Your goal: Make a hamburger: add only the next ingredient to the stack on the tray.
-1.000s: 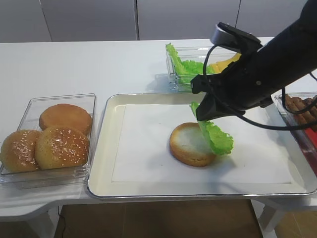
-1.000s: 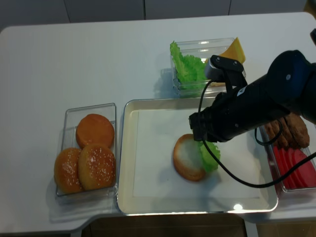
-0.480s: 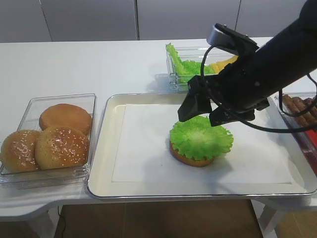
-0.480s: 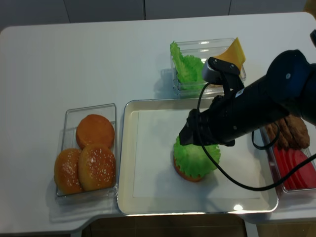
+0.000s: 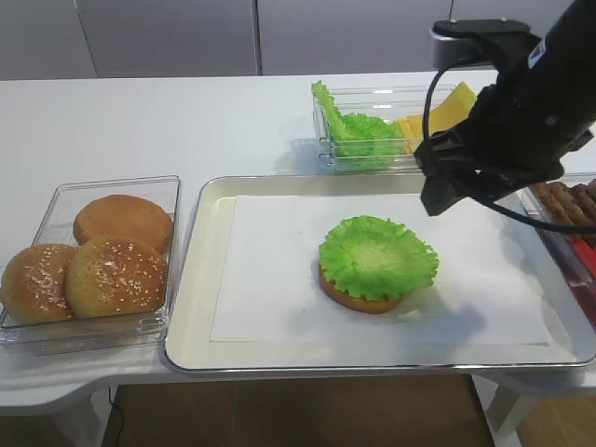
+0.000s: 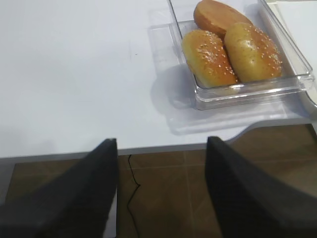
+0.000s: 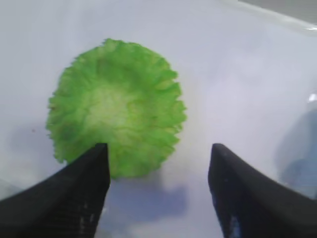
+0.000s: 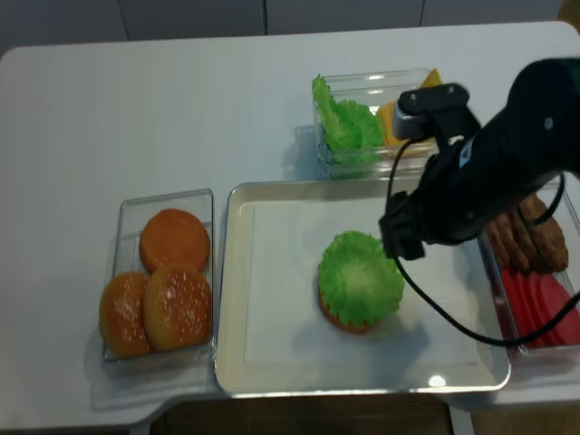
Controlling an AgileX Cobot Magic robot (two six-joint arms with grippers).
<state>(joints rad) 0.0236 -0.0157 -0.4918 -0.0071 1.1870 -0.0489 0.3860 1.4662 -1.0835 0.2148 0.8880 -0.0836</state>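
The lettuce leaf (image 5: 377,255) is lying flat on the bottom bun (image 5: 354,298), covering its cut face so that only a golden-brown crescent of rim is showing at the near-left edge. The stack is sitting near the middle of the white paper lining the cream tray (image 5: 200,279). The right gripper (image 5: 445,194) is hovering above the tray to the right of and beyond the leaf, not touching it, with clear air between its tips and the frilled edge. In the right wrist view the gripper (image 7: 158,193) is showing two dark fingers (image 7: 74,198) standing wide apart with nothing between them; the leaf (image 7: 117,127) is lying ahead of them, offset toward the left finger. In the realsense view the same gripper (image 8: 399,240) is hanging just off the upper right edge of the leaf (image 8: 360,277). The left gripper (image 6: 161,193) is pointing down over the table edge, jaws parted and empty, near a clear box of sesame buns (image 6: 228,49). Behind the tray a clear box of spare lettuce (image 5: 358,135) and cheese slices (image 5: 438,110) is standing.
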